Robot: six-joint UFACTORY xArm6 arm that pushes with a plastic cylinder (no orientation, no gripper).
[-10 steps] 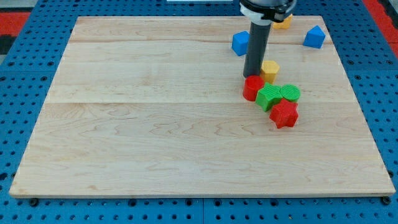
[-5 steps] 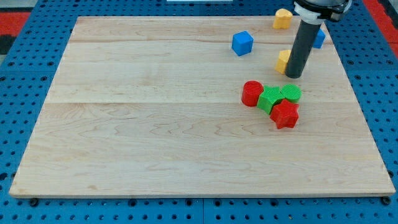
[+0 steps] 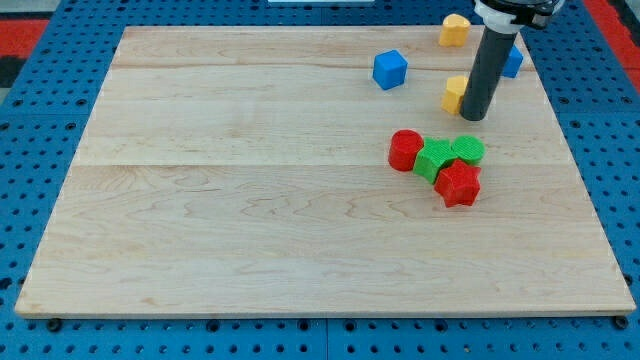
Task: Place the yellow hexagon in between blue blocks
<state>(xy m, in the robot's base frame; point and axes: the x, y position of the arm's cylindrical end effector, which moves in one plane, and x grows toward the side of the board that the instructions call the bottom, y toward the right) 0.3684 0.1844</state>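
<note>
Behind my tip [image 3: 473, 117], half-hidden yellow hexagon [image 3: 455, 94]

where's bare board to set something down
The whole view's left half, left of the blue cube and red cylinder, is bare, as is the bottom strip below the red star. It's crowded top right around my tip and yellow hexagon.
</note>
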